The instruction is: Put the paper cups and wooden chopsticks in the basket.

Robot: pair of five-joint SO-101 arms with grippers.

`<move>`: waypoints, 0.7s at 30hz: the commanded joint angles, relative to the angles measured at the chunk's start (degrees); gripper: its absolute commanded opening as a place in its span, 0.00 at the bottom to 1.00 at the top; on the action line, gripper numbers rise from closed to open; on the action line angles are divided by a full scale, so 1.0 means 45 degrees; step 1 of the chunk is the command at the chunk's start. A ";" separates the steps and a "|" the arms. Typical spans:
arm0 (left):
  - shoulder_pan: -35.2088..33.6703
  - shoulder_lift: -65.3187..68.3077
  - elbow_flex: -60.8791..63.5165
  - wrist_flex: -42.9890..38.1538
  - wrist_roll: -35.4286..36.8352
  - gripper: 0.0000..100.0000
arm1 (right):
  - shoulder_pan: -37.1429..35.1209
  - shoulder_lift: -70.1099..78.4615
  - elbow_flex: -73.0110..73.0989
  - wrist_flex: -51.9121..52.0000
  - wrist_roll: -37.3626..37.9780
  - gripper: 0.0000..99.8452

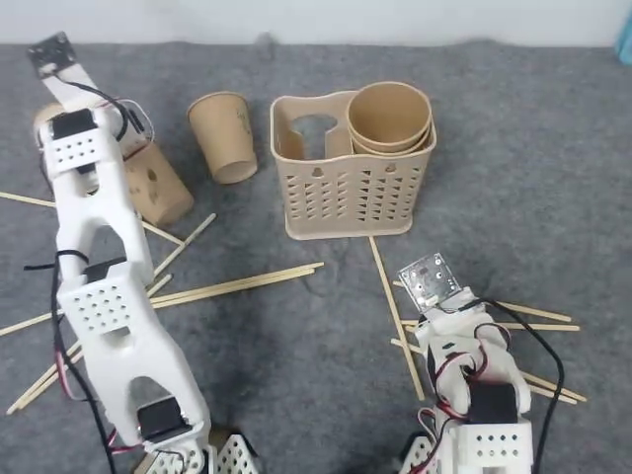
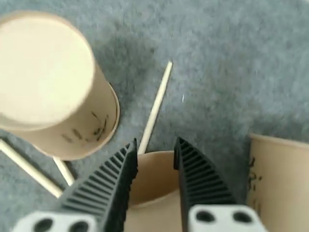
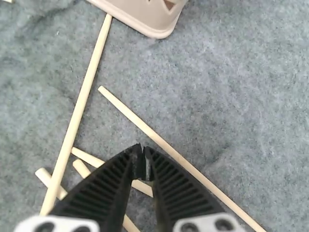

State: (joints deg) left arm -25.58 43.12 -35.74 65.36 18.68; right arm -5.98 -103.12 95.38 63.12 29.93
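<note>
My left gripper (image 2: 155, 151) is open, its fingers close together over the rim of a paper cup (image 2: 154, 186) that lies on its side (image 1: 158, 188). Two more cups flank it, one bottom-up (image 2: 48, 82) and one at the edge (image 2: 280, 179). The upside-down cup (image 1: 225, 133) stands left of the beige basket (image 1: 346, 193), which holds stacked cups (image 1: 390, 118). My right gripper (image 3: 143, 157) is shut with nothing in it, low over crossed wooden chopsticks (image 3: 120, 108). The right arm (image 1: 474, 395) is at the front right.
Loose chopsticks lie across the grey cloth: a long pair (image 1: 237, 284) in the middle, one (image 1: 395, 316) running from the basket toward the right arm, others at the left edge (image 1: 30, 200). The basket's corner (image 3: 145, 14) is just beyond the right gripper.
</note>
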 commanded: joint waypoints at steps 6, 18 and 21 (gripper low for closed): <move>0.0606 -0.0215 -0.3272 0.5783 0.0117 0.12 | -0.0049 -0.0186 0.0234 -0.0186 0.0215 0.01; 0.1817 -0.2696 0.0147 0.7873 -0.1407 0.12 | -0.0049 -0.0186 0.0234 -0.0186 0.0215 0.01; 0.2344 -0.4122 0.2159 0.7873 -0.1895 0.12 | -0.0049 -0.0186 0.0234 -0.0186 0.0215 0.01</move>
State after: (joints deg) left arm -17.49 33.80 -32.92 98.68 12.53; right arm -5.98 -103.12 95.38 63.12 29.93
